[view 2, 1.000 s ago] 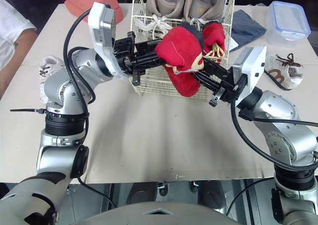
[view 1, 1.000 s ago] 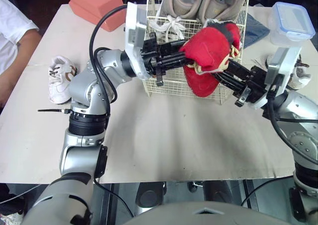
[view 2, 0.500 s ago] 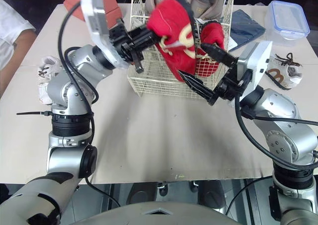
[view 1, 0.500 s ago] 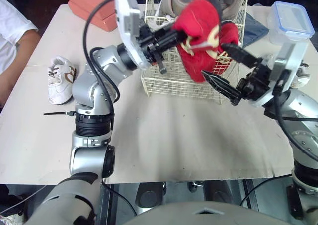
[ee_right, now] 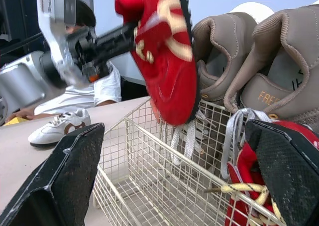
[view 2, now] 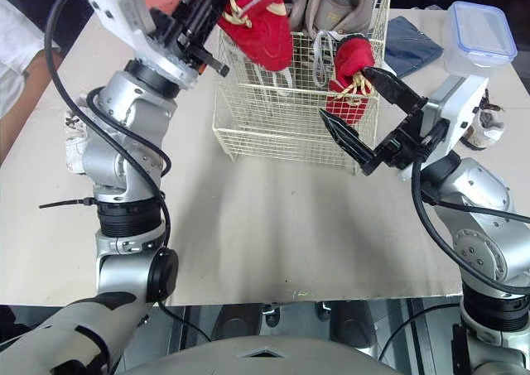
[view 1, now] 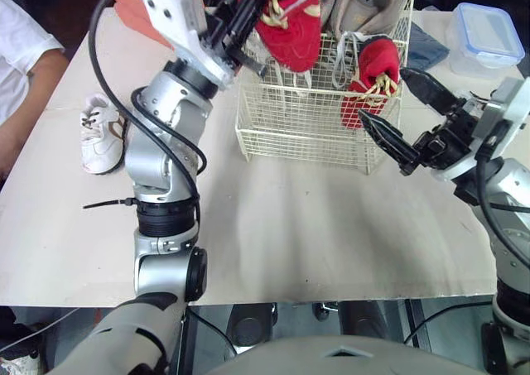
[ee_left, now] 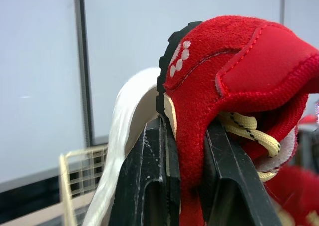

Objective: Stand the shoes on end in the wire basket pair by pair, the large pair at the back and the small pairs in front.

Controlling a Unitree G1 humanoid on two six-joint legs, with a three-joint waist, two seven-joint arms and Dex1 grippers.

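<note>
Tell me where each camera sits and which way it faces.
Eye views: on the head, looking down over both arms at the table and basket.
Left wrist view: along the left fingers, shut on a raised red shoe.
Right wrist view: between the open right fingers, toward the basket and tan shoes.
Shared: both wrist views show that red shoe.

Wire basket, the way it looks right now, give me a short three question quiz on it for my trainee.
1. True or false: the right pincer grips the standing red shoe in the wire basket.
2. The left pincer holds: A a sandal, B the raised red shoe, C a sock?
3. Which pair stands at the basket's back?
Key: 1 false; 2 B; 3 the large beige pair.
</note>
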